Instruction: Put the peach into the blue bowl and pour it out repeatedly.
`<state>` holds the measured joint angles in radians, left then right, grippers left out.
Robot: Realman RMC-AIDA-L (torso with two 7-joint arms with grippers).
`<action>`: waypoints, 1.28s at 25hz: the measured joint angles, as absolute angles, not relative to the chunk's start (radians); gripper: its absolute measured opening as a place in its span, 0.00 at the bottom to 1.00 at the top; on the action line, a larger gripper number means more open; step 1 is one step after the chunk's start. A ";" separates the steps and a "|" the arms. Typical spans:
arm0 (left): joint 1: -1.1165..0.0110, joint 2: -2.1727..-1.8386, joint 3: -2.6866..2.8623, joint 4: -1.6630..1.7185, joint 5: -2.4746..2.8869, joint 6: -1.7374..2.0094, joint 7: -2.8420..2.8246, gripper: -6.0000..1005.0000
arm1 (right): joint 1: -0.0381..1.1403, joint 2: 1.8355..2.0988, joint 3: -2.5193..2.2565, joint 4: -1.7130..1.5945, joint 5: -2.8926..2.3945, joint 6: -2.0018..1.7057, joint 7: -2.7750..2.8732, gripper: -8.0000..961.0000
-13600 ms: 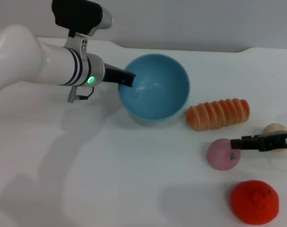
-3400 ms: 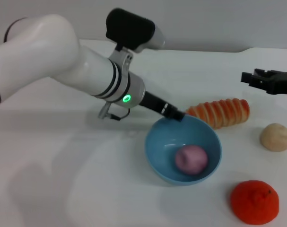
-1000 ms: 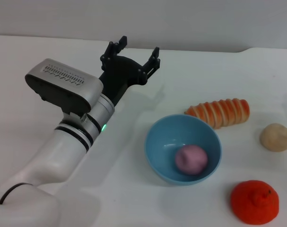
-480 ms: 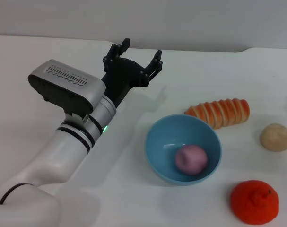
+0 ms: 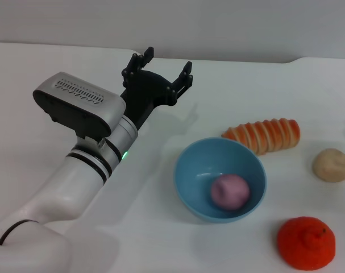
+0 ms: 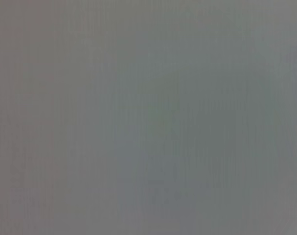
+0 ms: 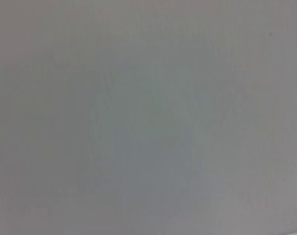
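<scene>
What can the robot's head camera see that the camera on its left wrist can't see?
Only the head view shows things: the peach lying inside the blue bowl, the striped orange roll, the beige lump, the bumpy orange-red fruit, and the left gripper raised behind the bowl with its fingers spread and empty. The left wrist view shows only plain grey, nothing of its own. The two views share no object.

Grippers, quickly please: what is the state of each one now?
Left gripper: jaws open, holding nothing, raised behind the blue bowl.
Right gripper: not visible in any view.
</scene>
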<state>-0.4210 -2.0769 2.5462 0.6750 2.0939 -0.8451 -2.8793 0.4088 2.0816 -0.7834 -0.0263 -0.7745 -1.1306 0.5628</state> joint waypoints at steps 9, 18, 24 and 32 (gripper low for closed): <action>-0.450 -2.077 2.543 0.661 2.094 -0.845 -2.879 0.82 | 0.402 2.083 -0.780 -0.024 -0.773 -1.131 0.563 0.64; -0.464 -2.074 2.538 0.662 2.097 -0.858 -2.878 0.82 | 0.406 2.083 -0.779 -0.024 -0.771 -1.144 0.563 0.64; -0.458 -2.077 2.545 0.663 2.095 -0.854 -2.878 0.82 | 0.411 2.083 -0.779 -0.023 -0.769 -1.149 0.563 0.64; -0.453 -2.077 2.546 0.661 2.094 -0.850 -2.878 0.82 | 0.410 2.082 -0.779 -0.024 -0.768 -1.157 0.563 0.64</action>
